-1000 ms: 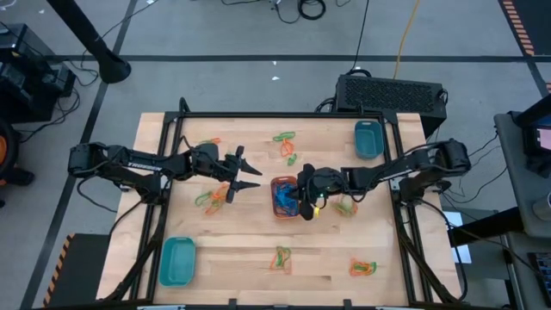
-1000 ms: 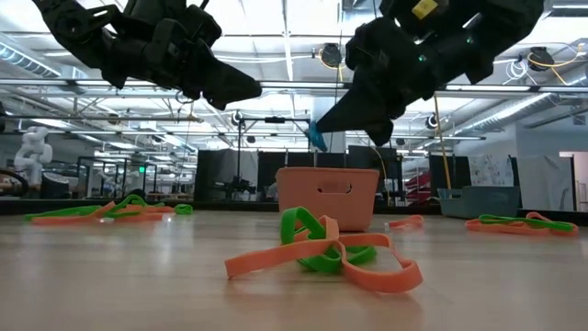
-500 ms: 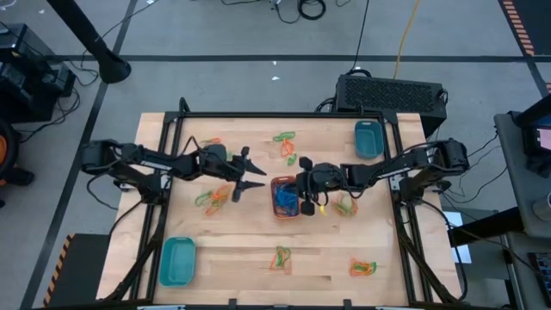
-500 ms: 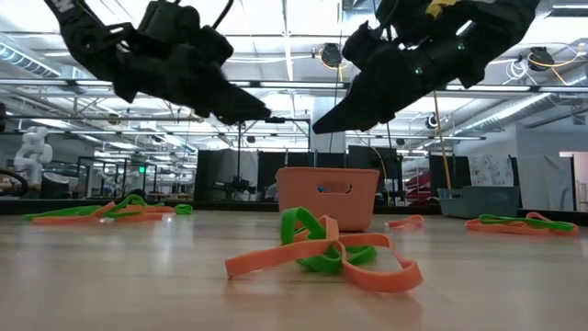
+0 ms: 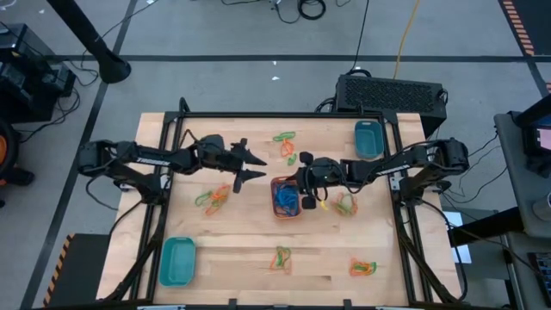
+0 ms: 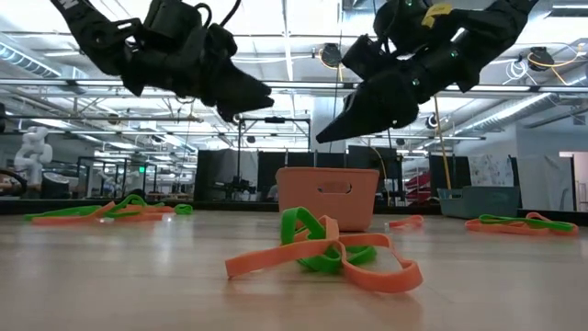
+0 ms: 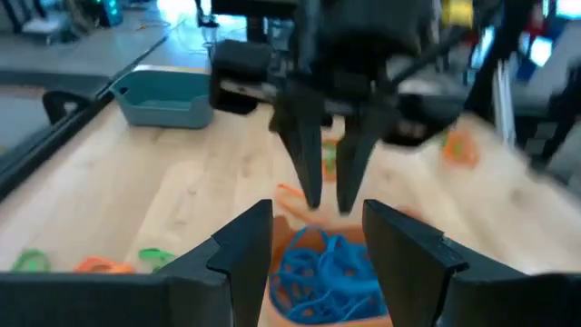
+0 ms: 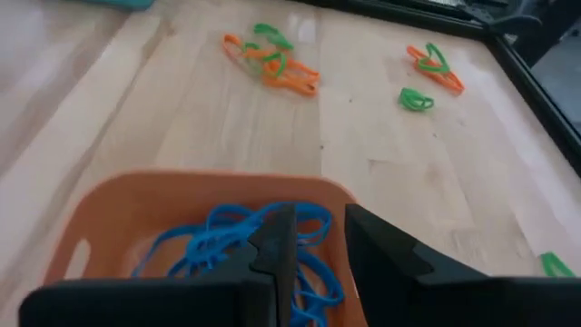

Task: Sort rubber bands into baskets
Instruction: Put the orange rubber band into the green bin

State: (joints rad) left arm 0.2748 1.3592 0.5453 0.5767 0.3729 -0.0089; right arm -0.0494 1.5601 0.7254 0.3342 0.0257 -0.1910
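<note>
Right claw (image 5: 303,195) parted over orange basket (image 5: 285,197), tangled blue rubber bands (image 8: 238,245) inside

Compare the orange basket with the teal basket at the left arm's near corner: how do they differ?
The orange basket sits mid-table under the right gripper; the teal basket sits in a corner, away from both arms. The orange basket holds blue rubber bands; the teal basket looks empty. Both are rounded rectangles.

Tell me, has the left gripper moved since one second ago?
Yes. In the high view the left gripper has shifted toward the table's far edge; the orange basket has stayed put. Its fingers are open.
</note>
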